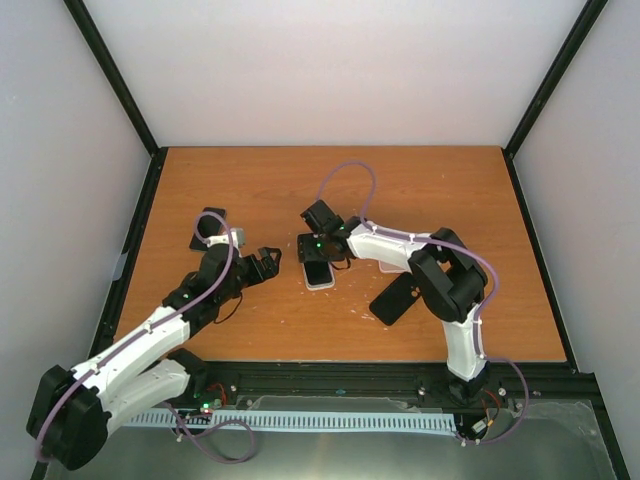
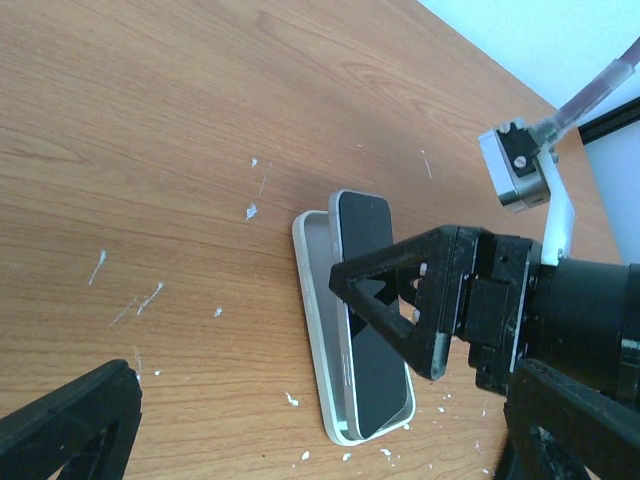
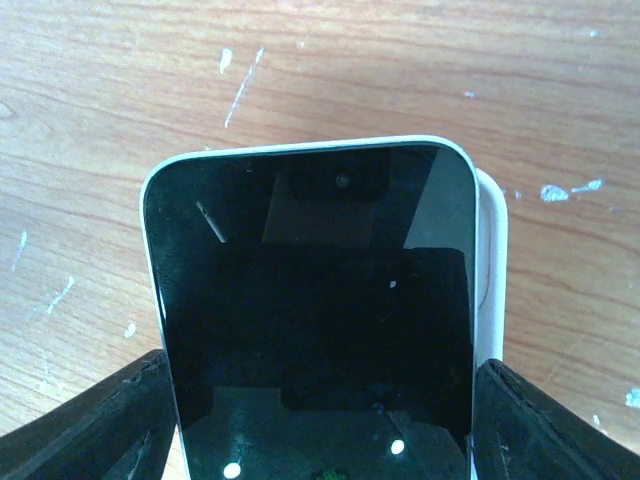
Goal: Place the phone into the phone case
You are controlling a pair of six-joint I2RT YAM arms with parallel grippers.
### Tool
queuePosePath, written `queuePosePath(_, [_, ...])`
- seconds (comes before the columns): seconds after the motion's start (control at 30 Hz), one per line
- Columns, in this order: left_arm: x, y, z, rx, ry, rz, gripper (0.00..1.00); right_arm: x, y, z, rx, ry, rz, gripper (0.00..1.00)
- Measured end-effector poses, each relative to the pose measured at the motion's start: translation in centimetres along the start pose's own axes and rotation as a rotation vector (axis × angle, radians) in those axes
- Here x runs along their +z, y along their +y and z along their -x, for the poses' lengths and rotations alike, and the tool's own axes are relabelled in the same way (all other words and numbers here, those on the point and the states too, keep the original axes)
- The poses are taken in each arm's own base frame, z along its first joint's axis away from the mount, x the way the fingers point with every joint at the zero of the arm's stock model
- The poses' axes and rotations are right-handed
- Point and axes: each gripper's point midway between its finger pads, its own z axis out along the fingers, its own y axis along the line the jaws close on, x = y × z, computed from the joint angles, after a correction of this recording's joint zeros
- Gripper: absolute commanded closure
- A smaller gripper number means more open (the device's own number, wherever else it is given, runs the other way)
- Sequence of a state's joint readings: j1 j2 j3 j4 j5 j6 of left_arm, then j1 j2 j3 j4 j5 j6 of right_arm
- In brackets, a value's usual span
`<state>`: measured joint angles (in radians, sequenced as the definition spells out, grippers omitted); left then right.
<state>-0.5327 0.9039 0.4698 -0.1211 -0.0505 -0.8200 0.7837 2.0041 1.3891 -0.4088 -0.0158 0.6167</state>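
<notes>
Atop one case (image 2: pixel 312 300), seemingly, one phone (image 2: pixel 362 235)

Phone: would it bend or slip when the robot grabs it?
Probably stiff: the phone looks flat while tilted on the case. Likely slippery, since its glass shows shiny reflections. The right end effector pinches its narrow edges, so it might slide.
</notes>
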Motion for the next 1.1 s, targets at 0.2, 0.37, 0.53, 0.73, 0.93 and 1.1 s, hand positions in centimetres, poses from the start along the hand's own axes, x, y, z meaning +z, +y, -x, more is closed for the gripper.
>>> queuePosePath(0.2, [-0.5, 0.4, 0.2, -0.006, -0.025, 0.006, 0.01, 0.1, -0.4, -1.1, -0.02, 0.005, -0.045, 0.42])
queuePosePath(0.37, [-0.5, 0.6, 0.1, -0.018, -0.029, 0.01, 0.01, 0.0, -1.4, -2.5, -0.022, 0.006, -0.084, 0.42])
queuePosePath(0.53, [-0.1, 0.8, -0.4, -0.03, -0.005, 0.018, 0.02, -0.2, -1.9, -3.3, -0.012, -0.006, -0.105, 0.38])
queuePosePath(0.73, [0.9, 1.0, -1.6, -0.036, 0.054, 0.023, 0.02, -1.0, -2.0, -4.8, 0.019, -0.016, -0.11, 0.33])
queuePosePath(0.93, [2.2, 1.2, -3.3, -0.037, 0.133, 0.024, 0.06, -1.6, -2.4, -5.3, 0.043, -0.033, -0.125, 0.11])
queuePosePath(1.1, [3.1, 1.3, -4.5, -0.041, 0.2, 0.025, 0.09, -2.6, -2.0, -4.8, 0.041, -0.053, -0.112, 0.03])
